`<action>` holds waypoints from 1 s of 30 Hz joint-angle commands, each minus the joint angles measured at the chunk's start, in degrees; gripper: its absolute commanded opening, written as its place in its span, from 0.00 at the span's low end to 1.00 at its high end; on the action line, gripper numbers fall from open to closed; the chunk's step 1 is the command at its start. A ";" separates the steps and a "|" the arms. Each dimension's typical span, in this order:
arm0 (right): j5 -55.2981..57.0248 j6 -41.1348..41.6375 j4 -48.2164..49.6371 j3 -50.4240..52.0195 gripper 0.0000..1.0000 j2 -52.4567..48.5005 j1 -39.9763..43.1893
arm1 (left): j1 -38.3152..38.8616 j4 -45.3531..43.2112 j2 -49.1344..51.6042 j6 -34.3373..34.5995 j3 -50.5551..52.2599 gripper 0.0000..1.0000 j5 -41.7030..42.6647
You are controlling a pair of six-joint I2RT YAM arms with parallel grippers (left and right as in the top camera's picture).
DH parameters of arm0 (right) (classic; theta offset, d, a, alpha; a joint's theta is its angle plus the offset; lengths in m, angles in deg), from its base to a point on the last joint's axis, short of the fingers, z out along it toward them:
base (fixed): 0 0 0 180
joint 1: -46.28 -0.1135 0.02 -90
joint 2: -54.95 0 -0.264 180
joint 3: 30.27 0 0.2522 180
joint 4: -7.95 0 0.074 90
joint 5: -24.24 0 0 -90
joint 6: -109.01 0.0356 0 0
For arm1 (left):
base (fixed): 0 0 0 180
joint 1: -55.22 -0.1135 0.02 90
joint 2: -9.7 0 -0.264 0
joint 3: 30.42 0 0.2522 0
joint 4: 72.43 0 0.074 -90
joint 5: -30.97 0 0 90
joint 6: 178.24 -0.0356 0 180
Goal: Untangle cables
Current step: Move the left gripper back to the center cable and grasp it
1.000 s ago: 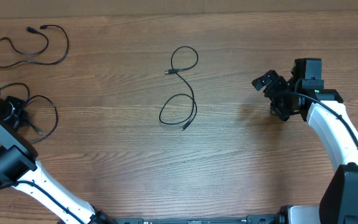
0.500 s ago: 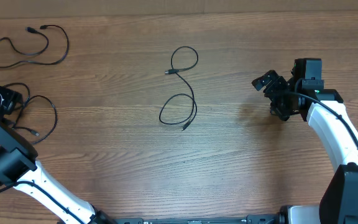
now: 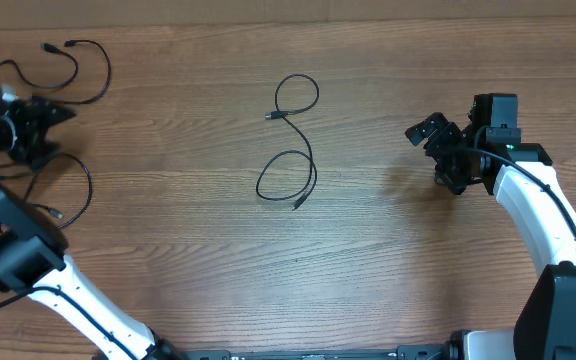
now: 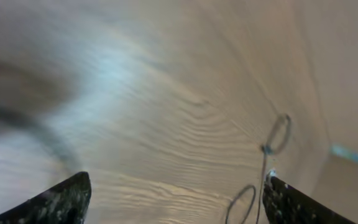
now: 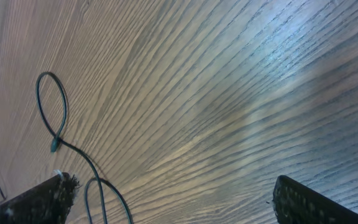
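Three thin black cables lie apart on the wooden table. One cable curls at the far left corner. A second cable loops near the left edge, and a third cable forms a figure eight in the middle. My left gripper hovers between the two left cables, open and empty. In the left wrist view its gripper frames bare wood, with the middle cable far ahead. My right gripper stands open right of the middle cable, holding nothing. Its wrist view shows the gripper open and that cable at the left.
The wooden table stretches between the arms. Thicker black wires run along the left arm near the left edge. A blurred dark band crosses the left wrist view close to the camera.
My left gripper has opened, let go of the looped cable by the left edge, and moved toward the far side of the table. The right arm has not moved.
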 commanded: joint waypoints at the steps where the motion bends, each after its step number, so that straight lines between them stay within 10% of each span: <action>1: 0.63 -0.17 0.31 -1.27 1.00 -0.04 0.07 | 5.29 1.05 -3.23 -6.38 -5.16 0.88 4.74; 9: 0.61 -0.17 0.28 -1.27 1.00 -0.04 0.07 | 21.99 0.61 -3.80 1.31 -10.73 0.92 -1.27; 20: 0.61 -0.17 0.28 -1.27 1.00 -0.04 0.07 | 49.18 -0.87 1.18 19.23 -10.73 0.88 -35.41; 30: 0.61 -0.17 0.28 -1.27 1.00 -0.04 0.07 | 63.47 -1.03 11.06 27.78 -10.73 0.79 -38.18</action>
